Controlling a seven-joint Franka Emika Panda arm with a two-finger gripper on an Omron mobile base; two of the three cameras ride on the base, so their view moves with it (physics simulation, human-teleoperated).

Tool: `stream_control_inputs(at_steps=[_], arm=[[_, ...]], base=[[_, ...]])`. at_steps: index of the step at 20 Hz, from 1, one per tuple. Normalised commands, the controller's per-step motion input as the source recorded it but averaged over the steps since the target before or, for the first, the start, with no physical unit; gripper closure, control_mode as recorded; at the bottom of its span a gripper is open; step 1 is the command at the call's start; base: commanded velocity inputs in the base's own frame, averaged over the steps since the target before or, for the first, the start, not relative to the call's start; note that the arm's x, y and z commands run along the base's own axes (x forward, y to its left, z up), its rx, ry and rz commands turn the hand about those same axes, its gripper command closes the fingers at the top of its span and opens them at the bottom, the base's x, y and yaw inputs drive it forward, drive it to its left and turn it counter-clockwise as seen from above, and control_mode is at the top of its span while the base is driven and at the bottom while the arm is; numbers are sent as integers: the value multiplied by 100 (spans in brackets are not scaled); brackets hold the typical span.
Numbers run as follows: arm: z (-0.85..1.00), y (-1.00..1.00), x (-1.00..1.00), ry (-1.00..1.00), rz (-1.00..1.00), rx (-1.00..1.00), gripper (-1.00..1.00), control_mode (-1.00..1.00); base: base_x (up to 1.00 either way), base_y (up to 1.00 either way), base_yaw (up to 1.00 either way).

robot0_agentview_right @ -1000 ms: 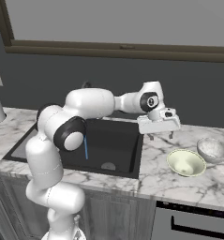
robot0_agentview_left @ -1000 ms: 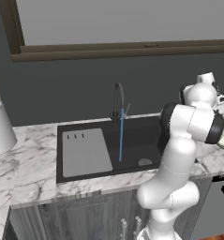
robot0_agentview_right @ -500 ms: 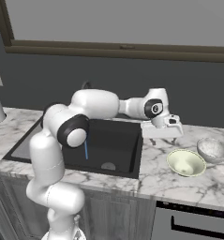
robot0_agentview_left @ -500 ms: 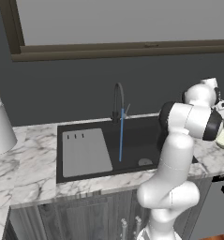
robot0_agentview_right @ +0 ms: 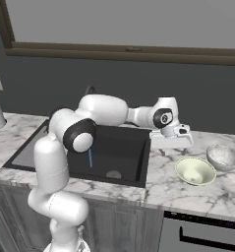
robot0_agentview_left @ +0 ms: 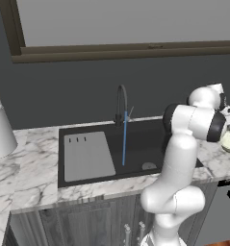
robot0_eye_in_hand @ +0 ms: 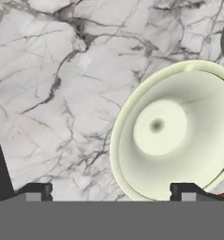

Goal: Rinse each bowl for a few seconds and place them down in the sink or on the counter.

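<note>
White marble, grey-veined, forms the counter (robot0_agentview_right: 163,184) on which both bowls rest, dry side of the basin. In the right base view the nearer bowl (robot0_agentview_right: 194,171), pale cream with a greenish tint, sits at about 4 o'clock from the gripper (robot0_agentview_right: 175,142); the second bowl (robot0_agentview_right: 223,157), greyer, lies just beside it at its 2 o'clock. The gripper hangs over the marble between the sink (robot0_agentview_right: 116,152) and the nearer bowl, apart from both. In the hand view that bowl (robot0_eye_in_hand: 172,133) lies upright at 3 o'clock of centre, with its rim passing beneath one fingertip (robot0_eye_in_hand: 186,190), while the other fingertip (robot0_eye_in_hand: 36,190) stands wide off at 8 o'clock over bare marble; the claw is spread apart and holds nothing.

Progress, as judged: neither bowl has been lifted, so both rinses and both set-downs remain. A thin blue stream (robot0_agentview_left: 124,144) falls from the dark gooseneck faucet (robot0_agentview_left: 121,103) into the black basin, so water appears to be running already. The step in hand looks like the approach to the nearer bowl.

Surroundings: a grey drainboard panel (robot0_agentview_left: 87,156) fills the sink's 9 o'clock half; a tall white cylinder (robot0_agentview_left: 0,129) stands well apart on the counter at far 9 o'clock. Grey wood-grain cabinets (robot0_agentview_left: 68,223) sit below; a dark wall with a brown-framed window (robot0_agentview_left: 126,24) rises behind.
</note>
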Motion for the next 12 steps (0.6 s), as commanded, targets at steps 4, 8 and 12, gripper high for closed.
stream_control_inputs(at_steps=[4,8,12], arm=[[-22,-5,0,0,0,0,-100,-100],[-23,-9,0,0,0,1,-100,-100],[-25,-7,2,-2,0,1,-100,-100]], base=[[0,0,0],[0,0,0],[0,0,0]])
